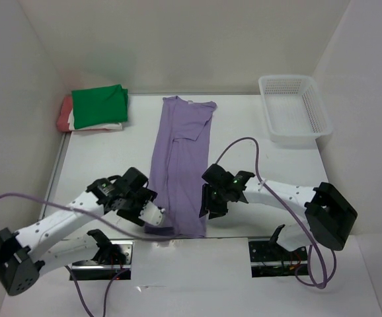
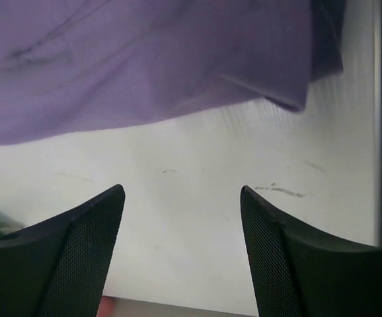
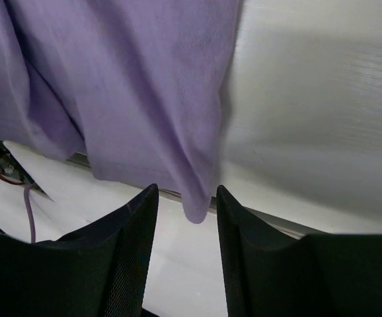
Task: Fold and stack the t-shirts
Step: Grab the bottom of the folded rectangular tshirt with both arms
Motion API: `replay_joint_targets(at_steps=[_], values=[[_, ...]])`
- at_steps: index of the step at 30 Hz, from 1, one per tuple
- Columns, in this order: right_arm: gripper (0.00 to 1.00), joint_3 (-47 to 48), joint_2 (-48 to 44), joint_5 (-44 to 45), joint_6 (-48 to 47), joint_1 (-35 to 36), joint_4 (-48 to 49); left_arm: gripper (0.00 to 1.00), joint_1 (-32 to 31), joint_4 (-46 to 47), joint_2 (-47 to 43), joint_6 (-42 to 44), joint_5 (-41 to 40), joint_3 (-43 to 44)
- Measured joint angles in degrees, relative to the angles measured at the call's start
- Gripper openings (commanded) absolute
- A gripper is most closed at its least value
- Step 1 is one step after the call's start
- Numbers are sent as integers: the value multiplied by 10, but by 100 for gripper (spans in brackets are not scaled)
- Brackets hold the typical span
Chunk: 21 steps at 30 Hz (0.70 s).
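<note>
Left gripper (image 1: 155, 214) hangs with its jaws wide apart and nothing between them, just beside the near-left corner of the lavender shirt (image 1: 180, 165). From its wrist view the cloth lies a little beyond the fingertips (image 2: 105, 205), with bare table (image 1: 112, 158) in the gap. The right gripper (image 1: 209, 206) sits at the opposite near corner with its jaws part way open. That corner of the hem droops into the space between its fingers (image 3: 145, 211), and as far as I can see nothing pinches it, so I'd call it a loose, empty hand. The shirt is a narrow strip down the middle of the table, its long axis running from the far edge, where the collar lies, to the near edge, where the hem seems to spill slightly over. Both arms flank that near hem, left on the left corner and right on the right, the right one closer. I'd guess the next fold goes along the length, so each arm would take its own corner and carry it away toward the collar. The green shirt (image 1: 100, 104) tops a folded pile in the far-left corner, over the cream shirt (image 1: 105, 125) and the salmon shirt (image 1: 64, 112), well apart from the grippers. A white basket (image 1: 290, 78) stands in the far-right corner.
</note>
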Motion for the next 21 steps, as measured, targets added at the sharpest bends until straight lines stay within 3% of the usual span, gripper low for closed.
replay_joint_targets(at_steps=[4, 11, 16, 21], values=[[47, -14, -1, -8, -2, -3, 21, 78, -2, -6, -84, 155, 4, -49], [50, -30, -21, -11, 11, -4, 21, 78, -8, 9, -55, 345, 49, -62], [50, -47, -61, -11, 14, -4, 21, 72, -59, 14, -105, 433, 58, -131], [52, -60, -63, -17, 16, -4, 14, 72, -109, 16, -145, 475, 71, -175]])
